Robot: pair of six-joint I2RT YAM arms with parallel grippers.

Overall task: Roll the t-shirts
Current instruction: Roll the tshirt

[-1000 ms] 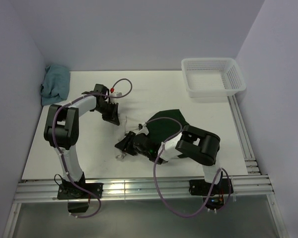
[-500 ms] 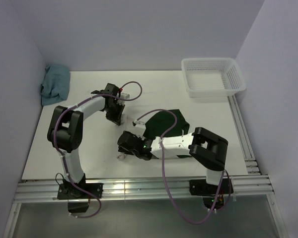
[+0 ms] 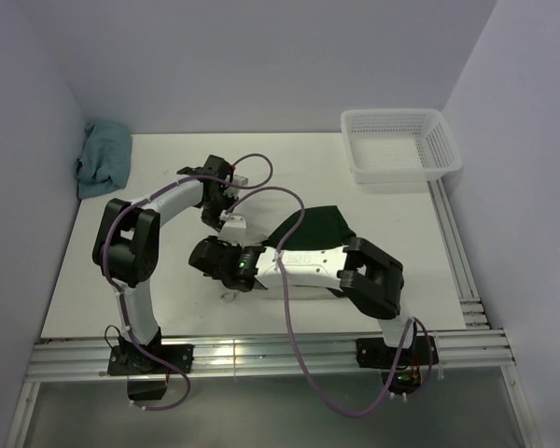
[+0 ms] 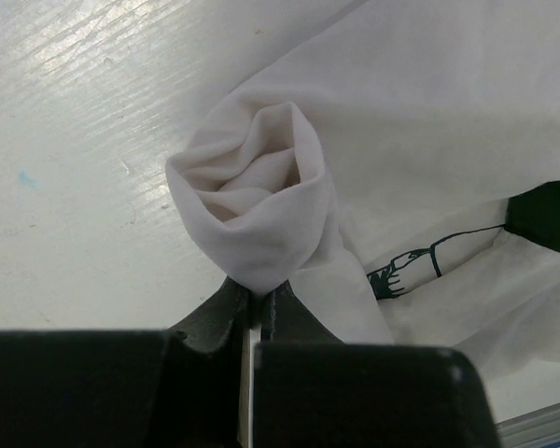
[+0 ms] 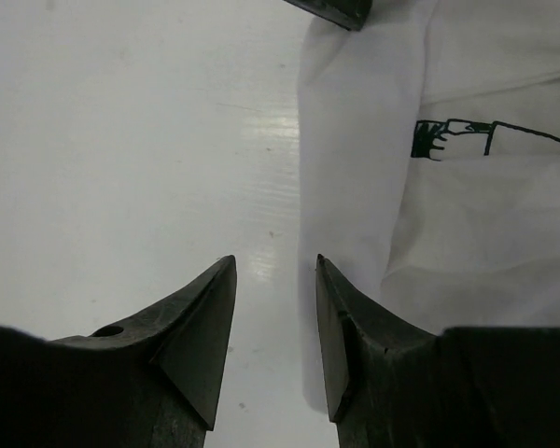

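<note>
Cream t-shirt (image 4: 429,140), one; mesh basket (image 3: 445,149), one

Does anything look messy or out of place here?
The t-shirt is bunched into a loose rosette where the left claw pinches it, not a tidy roll. A teal cloth lies crumpled in the far-left corner.

1 t-shirt (image 4: 429,121) at mid-table; 1 blue cloth (image 3: 104,159) far left; 1 white basket (image 3: 406,173) far right; 2 robot arms, the left arm (image 3: 129,245) and the right arm (image 3: 371,278); 1 table (image 3: 289,159).
</note>
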